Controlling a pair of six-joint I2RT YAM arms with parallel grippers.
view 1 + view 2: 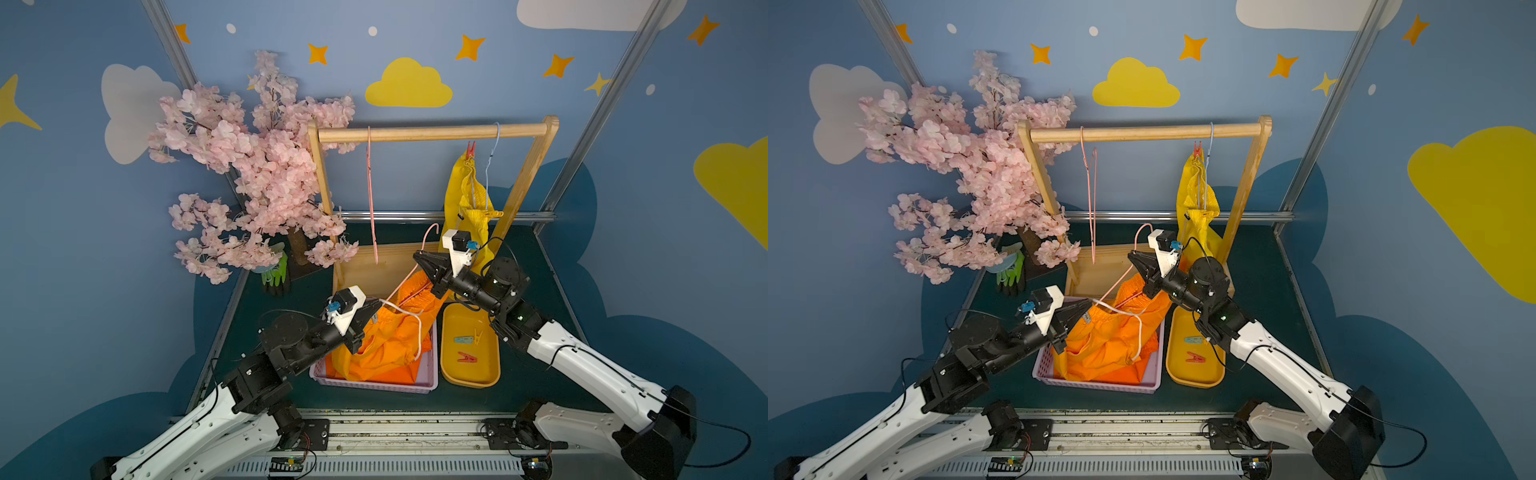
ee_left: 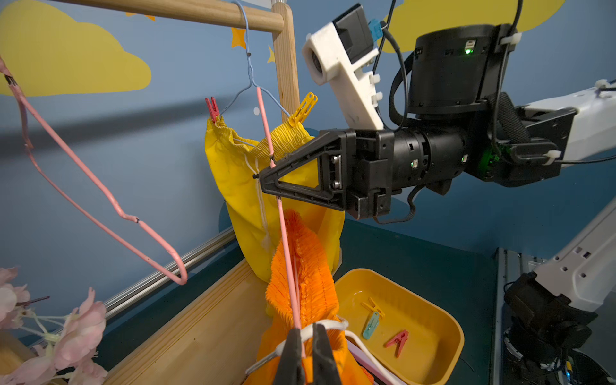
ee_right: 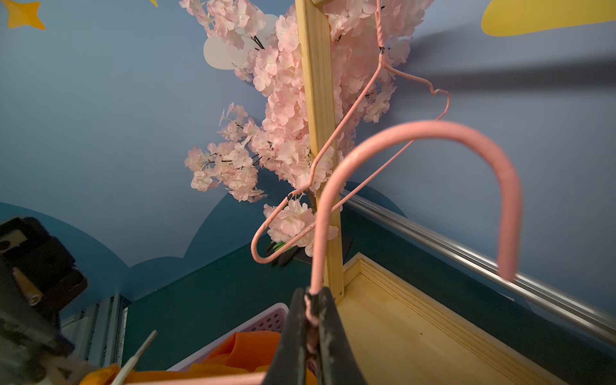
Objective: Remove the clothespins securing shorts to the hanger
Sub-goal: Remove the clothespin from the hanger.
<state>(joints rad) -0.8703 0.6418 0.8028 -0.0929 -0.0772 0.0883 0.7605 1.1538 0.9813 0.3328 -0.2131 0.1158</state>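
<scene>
Hanger (image 3: 416, 128) clamped in right hand (image 3: 311, 300) below rail (image 1: 432, 134).

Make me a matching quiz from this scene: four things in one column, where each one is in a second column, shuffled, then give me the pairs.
Things
1. yellow fabric shorts
2. teal plastic clothespin
3. bare pink wire hanger
4. bright orange fabric shorts

Places
A. draped into the lilac perforated basket
B. lying in the yellow oval tray
C. pegged to the blue wire hanger
D. hooked on the wooden rail, near the pink blossom tree

Pairs: 1-C, 2-B, 3-D, 4-A.
</scene>
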